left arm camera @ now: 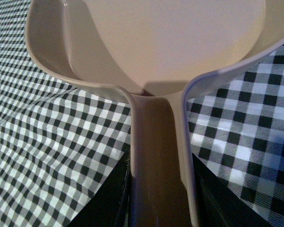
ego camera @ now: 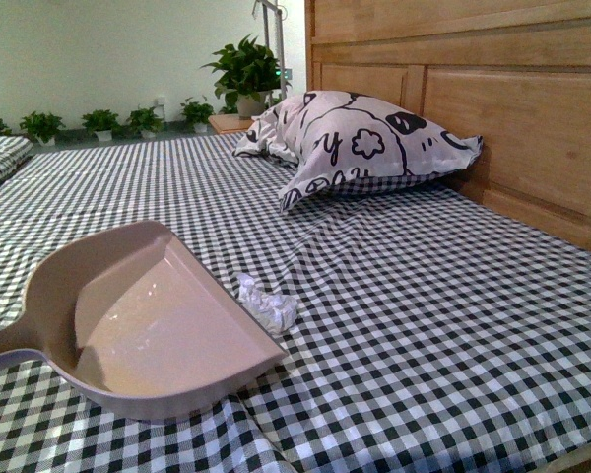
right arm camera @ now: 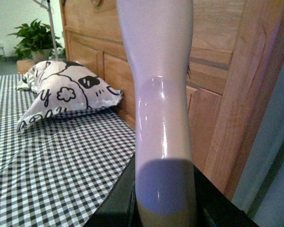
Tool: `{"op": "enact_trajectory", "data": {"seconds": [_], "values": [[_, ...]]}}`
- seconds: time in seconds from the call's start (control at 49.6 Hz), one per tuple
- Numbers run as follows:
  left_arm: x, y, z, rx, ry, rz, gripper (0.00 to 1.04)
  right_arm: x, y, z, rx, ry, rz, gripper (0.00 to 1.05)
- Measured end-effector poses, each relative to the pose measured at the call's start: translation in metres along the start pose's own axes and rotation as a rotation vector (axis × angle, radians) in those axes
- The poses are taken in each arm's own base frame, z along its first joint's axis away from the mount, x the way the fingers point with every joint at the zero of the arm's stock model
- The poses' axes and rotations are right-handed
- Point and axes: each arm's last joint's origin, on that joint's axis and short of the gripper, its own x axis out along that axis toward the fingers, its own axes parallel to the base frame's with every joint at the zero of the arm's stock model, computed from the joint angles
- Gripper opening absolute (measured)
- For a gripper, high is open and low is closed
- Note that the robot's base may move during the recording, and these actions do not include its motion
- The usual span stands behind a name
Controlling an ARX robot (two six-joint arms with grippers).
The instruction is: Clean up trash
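Observation:
The trash (ego camera: 267,304), a small crumpled wad of white paper, lies on the checkered bed sheet (ego camera: 424,305) just beyond the dustpan's open lip. The beige dustpan (ego camera: 148,315) is held just above the sheet at the front left, its pan empty. My left gripper (left arm camera: 158,198) is shut on the dustpan handle (left arm camera: 156,156), which runs up to the pan in the left wrist view. My right gripper (right arm camera: 163,208) is shut on the pale brush handle (right arm camera: 161,109), held upright near the wooden headboard (right arm camera: 217,71). Neither gripper shows in the front view.
A white pillow with black doodles (ego camera: 360,143) leans against the wooden headboard (ego camera: 512,108) at the back. Potted plants (ego camera: 244,71) line the far wall beyond the bed. The bed's near right edge (ego camera: 571,455) drops off.

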Motion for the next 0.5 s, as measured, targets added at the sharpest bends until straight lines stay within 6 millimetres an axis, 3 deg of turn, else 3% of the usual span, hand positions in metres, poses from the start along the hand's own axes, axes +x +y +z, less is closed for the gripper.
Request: {"op": "enact_trajectory", "data": {"seconds": [0.242,0.504], "values": [[0.0058,-0.0096,-0.0071,-0.052,0.052,-0.083,0.28,0.0,0.0,0.0,0.0,0.0,0.0,0.19],[0.0102,-0.0053,-0.0095,-0.067,0.081,-0.099,0.28,0.0,0.0,0.0,0.0,0.0,0.0,0.19]]}}
